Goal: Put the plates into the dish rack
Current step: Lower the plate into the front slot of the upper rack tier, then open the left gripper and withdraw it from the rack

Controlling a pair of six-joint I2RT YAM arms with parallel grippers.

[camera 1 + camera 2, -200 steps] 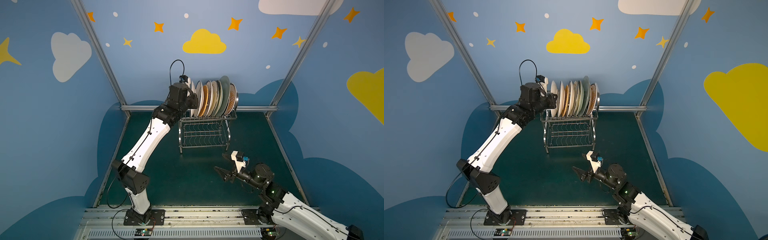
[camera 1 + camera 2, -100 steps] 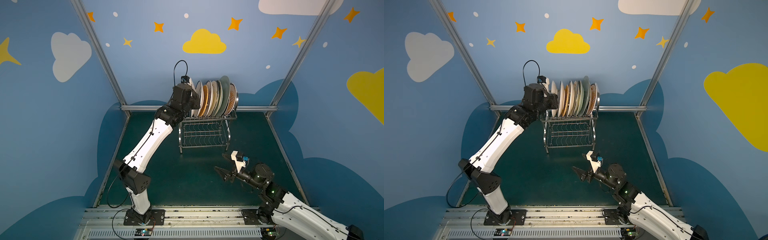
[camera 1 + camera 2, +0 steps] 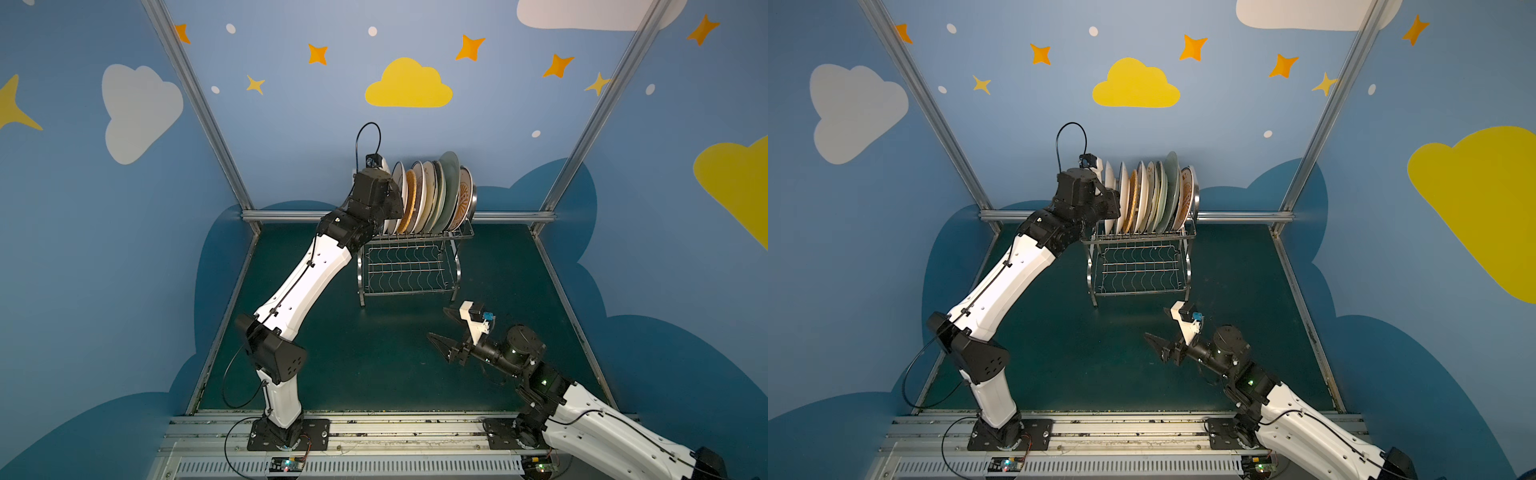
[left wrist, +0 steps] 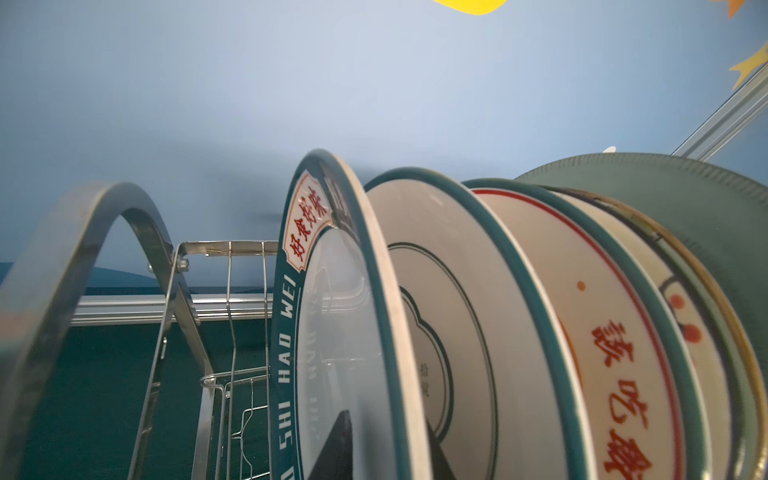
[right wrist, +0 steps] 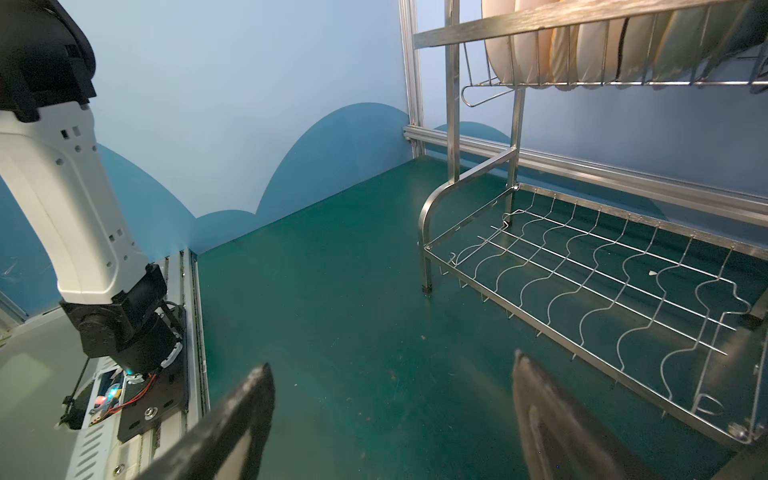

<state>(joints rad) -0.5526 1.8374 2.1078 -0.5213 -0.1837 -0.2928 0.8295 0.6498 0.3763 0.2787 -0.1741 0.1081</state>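
Observation:
Several plates (image 3: 451, 187) (image 3: 1173, 183) stand on edge in the upper tier of the steel dish rack (image 3: 457, 266) (image 3: 1187, 266). In the left wrist view my left gripper (image 4: 390, 428) straddles the rim of the teal lettered plate (image 4: 286, 332), the leftmost one, next to the rack's arched side frame (image 4: 137, 208). One finger lies on the plate's face and one behind it; whether they press is unclear. In both top views the wrist (image 3: 374, 193) hides those fingers. My right gripper (image 3: 436, 322) (image 3: 1155, 322) (image 5: 390, 359) hovers open and empty over the mat in front of the rack.
The rack's wavy-wire lower shelf (image 5: 602, 270) holds nothing. Blue walls and aluminium posts (image 3: 199, 104) close in the green mat (image 3: 374, 365) on three sides. The left arm's base (image 5: 124, 324) stands on the front rail.
My left wrist has shifted right, closer to the rack's left end, with the teal lettered plate among the upright ones. The right arm has not moved.

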